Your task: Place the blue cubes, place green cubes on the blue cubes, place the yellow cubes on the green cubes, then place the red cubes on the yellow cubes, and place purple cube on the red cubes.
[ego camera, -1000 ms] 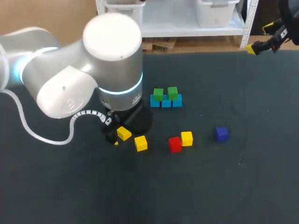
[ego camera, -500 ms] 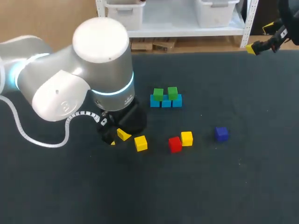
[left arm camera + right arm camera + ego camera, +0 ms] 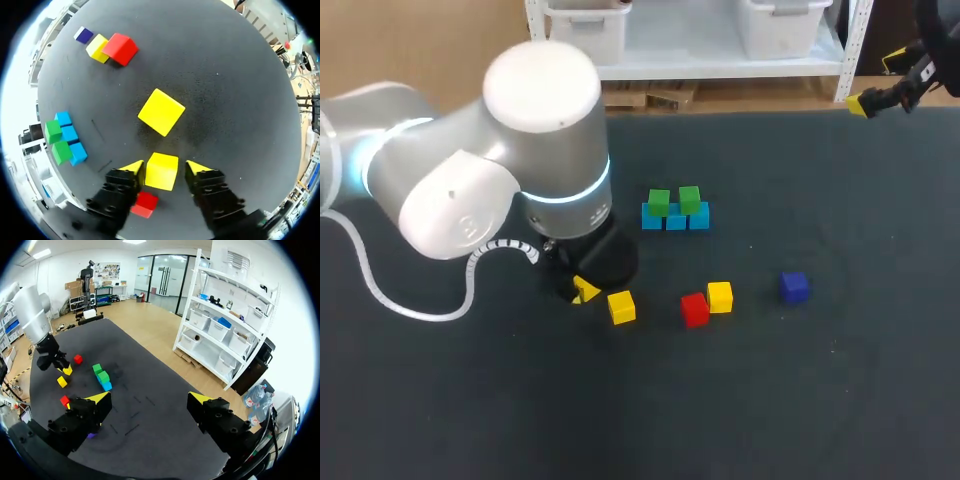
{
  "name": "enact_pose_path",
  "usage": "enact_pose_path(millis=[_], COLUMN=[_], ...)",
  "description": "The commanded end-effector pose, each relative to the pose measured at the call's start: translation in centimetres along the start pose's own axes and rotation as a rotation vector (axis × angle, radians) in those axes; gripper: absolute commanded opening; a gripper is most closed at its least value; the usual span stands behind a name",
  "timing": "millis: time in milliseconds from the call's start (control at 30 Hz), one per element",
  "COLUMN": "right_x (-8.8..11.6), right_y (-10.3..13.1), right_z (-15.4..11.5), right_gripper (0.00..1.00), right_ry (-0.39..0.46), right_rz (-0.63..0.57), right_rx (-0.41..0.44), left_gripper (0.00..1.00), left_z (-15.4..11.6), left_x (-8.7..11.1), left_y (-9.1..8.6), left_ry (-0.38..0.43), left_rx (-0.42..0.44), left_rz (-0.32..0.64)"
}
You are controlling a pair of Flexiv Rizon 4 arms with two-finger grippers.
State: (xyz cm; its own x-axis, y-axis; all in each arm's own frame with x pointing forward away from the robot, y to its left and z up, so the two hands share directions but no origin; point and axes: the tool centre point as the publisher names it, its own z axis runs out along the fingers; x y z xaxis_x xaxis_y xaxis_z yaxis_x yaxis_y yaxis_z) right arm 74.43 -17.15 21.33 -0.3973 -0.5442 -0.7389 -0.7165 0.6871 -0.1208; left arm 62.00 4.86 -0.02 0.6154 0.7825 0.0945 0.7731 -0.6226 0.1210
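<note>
Yellow cube [image 3: 161, 171], short of the green cubes [image 3: 674, 200]: my left gripper [image 3: 165, 168] has moved astride it, fingers [image 3: 132, 168] apart and unclamped. Grasp is next.

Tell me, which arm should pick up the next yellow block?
Left. The left arm has its jaws either side of a yellow cube, ready to close. The right arm is far off at the back, away from every cube.

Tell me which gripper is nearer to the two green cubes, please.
Left. The left gripper is low over the table, a short way from the green cubes, straddling a yellow cube. The right gripper is by the table's far right edge, much farther from them.
</note>
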Motion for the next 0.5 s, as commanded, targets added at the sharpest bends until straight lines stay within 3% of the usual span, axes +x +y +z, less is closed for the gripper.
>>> enact_pose_path(millis=[33, 67, 133, 300, 400, 500], right_x=[0.0, 0.0, 0.0, 0.0, 0.0, 0.0], right_y=[0.1, 0.1, 0.1, 0.1, 0.1, 0.1], right_z=[0.0, 0.0, 0.0, 0.0, 0.0, 0.0], right_gripper=[1.00, 1.00, 1.00, 1.00, 1.00, 1.00], right_ry=[0.000, 0.000, 0.000, 0.000, 0.000, 0.000], right_rz=[0.001, 0.001, 0.001, 0.001, 0.001, 0.001], right_rx=[0.004, 0.004, 0.004, 0.004, 0.004, 0.004], left_gripper=[0.33, 0.25, 0.00, 0.00, 0.00, 0.00], left_z=[0.1, 0.1, 0.1, -0.2, -0.5, -2.6], left_x=[0.4, 0.4, 0.5, 0.7, 1.0, 1.0], left_y=[0.2, 0.2, 0.2, 0.4, 1.3, 3.0], left_ry=[-0.018, -0.018, -0.019, 0.004, 0.100, 0.073], left_rx=[0.006, 0.007, 0.007, 0.020, 0.031, 0.047], left_rz=[0.011, 0.011, 0.009, -0.026, -0.097, -0.222])
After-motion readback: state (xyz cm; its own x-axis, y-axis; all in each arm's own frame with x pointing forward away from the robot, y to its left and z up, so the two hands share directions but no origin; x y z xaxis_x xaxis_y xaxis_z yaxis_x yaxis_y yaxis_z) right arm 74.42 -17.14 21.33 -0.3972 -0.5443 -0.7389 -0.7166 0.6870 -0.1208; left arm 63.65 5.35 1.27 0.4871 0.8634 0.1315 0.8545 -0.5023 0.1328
